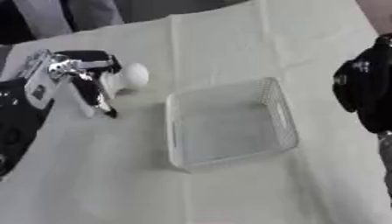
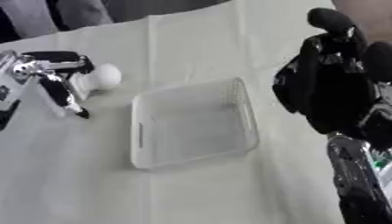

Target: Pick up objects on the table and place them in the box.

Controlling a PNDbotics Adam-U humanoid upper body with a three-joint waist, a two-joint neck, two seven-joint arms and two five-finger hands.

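A white round object (image 1: 134, 75) sits at my left hand (image 1: 82, 76), left of the box. The thumb arches over its top and the fingers reach down past it toward the cloth, with a white part of the object running in between them. A white mesh box (image 1: 280, 111) stands in the middle of the table, and I see nothing inside it. My right hand (image 2: 330, 89) hangs at the right edge, fingers up and relaxed, holding nothing and well apart from the box.
A pale cloth (image 1: 229, 188) with fold lines covers the table. The table's far edge (image 1: 145, 19) runs across the top left, with dark shapes beyond it. Bare cloth lies in front of the box.
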